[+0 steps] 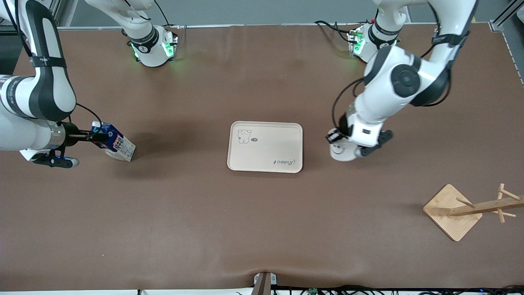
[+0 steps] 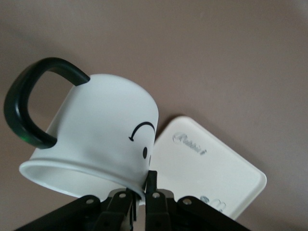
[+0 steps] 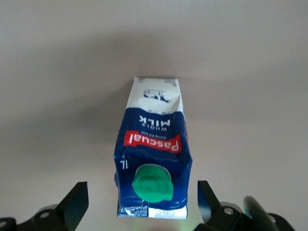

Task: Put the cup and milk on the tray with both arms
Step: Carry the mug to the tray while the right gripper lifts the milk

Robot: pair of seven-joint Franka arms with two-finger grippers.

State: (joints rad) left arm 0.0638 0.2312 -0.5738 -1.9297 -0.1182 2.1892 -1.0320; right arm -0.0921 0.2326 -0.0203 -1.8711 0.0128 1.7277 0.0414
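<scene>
The cream tray [image 1: 266, 149] lies in the middle of the table. My left gripper [image 1: 343, 144] is just beside the tray's edge toward the left arm's end. It is shut on the rim of the white smiley-face cup [image 1: 342, 153]. In the left wrist view the gripper [image 2: 144, 186] pinches the rim of the cup [image 2: 106, 130], whose black handle points away from the tray [image 2: 211, 159]. The milk carton [image 1: 116, 143] stands toward the right arm's end of the table. My right gripper [image 1: 95, 137] is open, with a finger on either side of the carton's top [image 3: 154, 144] and not touching it.
A wooden peg stand [image 1: 452, 211] with a square base sits near the front camera at the left arm's end. The brown table mat [image 1: 262, 229] covers the table. The arm bases glow green along the top.
</scene>
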